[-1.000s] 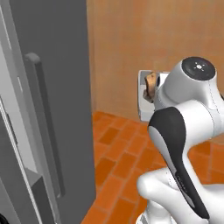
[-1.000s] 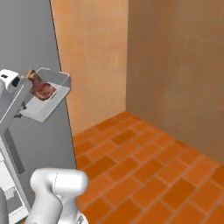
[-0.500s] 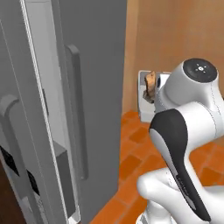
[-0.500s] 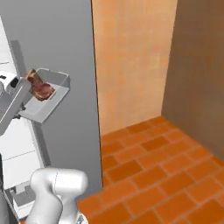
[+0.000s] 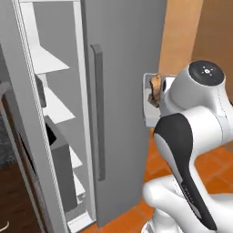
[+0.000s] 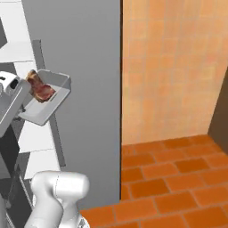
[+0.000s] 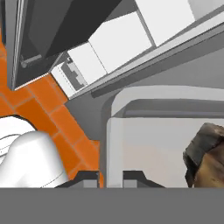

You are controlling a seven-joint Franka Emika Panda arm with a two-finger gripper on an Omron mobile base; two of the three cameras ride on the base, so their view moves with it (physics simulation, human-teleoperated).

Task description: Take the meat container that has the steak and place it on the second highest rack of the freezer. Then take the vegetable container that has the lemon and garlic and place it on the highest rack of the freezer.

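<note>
My gripper is shut on the near wall of the grey meat container, and a dark fingertip sits on either side of the rim. The brown-red steak lies inside it. In the right base view the meat container is held up at chest height in front of the grey freezer, tilted, with the steak in it. In the left base view the meat container and steak peek out behind my arm. The freezer stands open at the left, with white racks inside.
A long vertical handle runs down the closed grey door beside the open compartment. A grey door bin hangs low at the left. An orange tiled wall and a brick-red floor lie to the right of the freezer.
Both base views have swung, so the camera moved. The freezer's open compartment and white racks have come into view at the left. The meat container stays held in the same place on the arm.
</note>
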